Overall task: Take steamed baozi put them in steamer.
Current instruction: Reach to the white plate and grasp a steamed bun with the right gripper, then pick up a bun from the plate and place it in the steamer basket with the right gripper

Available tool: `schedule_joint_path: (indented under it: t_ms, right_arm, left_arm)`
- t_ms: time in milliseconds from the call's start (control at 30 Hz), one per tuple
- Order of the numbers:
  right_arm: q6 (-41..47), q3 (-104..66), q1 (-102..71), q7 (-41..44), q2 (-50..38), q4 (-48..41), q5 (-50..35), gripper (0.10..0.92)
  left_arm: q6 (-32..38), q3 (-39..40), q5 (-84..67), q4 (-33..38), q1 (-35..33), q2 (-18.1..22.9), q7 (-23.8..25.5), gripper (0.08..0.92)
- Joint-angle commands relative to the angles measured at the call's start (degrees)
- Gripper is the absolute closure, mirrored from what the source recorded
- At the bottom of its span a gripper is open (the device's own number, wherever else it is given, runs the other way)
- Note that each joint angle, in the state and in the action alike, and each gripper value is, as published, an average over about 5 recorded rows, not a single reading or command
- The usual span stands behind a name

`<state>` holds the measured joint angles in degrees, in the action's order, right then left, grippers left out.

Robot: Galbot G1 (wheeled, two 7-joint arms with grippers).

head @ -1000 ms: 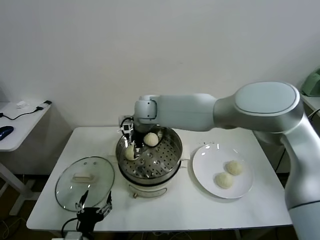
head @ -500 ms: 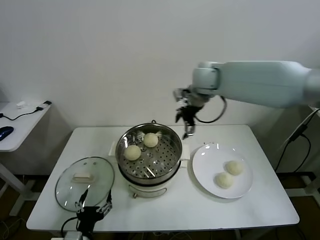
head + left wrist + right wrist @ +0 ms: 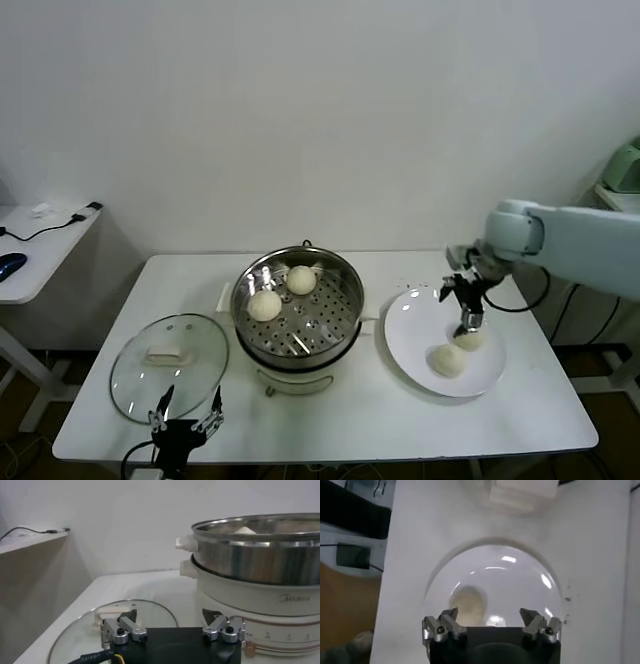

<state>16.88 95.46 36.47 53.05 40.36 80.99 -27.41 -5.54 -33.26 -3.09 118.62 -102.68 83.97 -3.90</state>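
Hand pose first: your right hand hangs fingers-down over the white plate near the surface's right edge, its fingers spread wide, empty, just above the farther of two steamed baozi lying there. The arm reaches in from the right, forearm roughly level, wrist bent down. In the right wrist view one bun shows on the plate between the spread fingertips. Two more buns sit on the perforated tray inside the steamer at the surface's middle. Your left hand waits at the front edge beside the glass lid, fingers spread, holding nothing
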Motion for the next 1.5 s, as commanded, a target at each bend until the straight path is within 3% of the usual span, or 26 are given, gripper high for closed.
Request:
schedule_joint_path:
  t_ms: [33,633,967,1200,1500]
  right_arm:
    - [2.37,-7.53,-14.34,-2.95,-2.74,-2.10,5.63,0.203]
    - [5.09,-9.37,-17.40,-5.96,0.99,-4.79,5.86,0.209]
    - [5.24,-8.78,-14.29,-5.31,0.75,-3.47,6.27,0.416]
    - [1.33,-2.43,2.94,-0.56,2.13,-0.39,1.96,0.447]
    - [-12.25,-1.80,27.04,8.39,18.30,-5.43,-5.06,0.448]
  left_arm:
    - [-0.04,-0.04,0.12,-0.30,-0.10,0.09,0.03,0.177]
    - [0.17,-0.02,-0.10,-1.11,0.32,-0.34,0.10,0.177]
    - [0.22,0.06,0.09,-0.51,-0.16,-0.36,0.12,0.177]
    - [0.31,0.08,0.21,0.16,-0.63,-0.46,0.12,0.177]
    - [0.36,0.51,0.57,1.24,-0.77,-0.46,0.17,0.177]
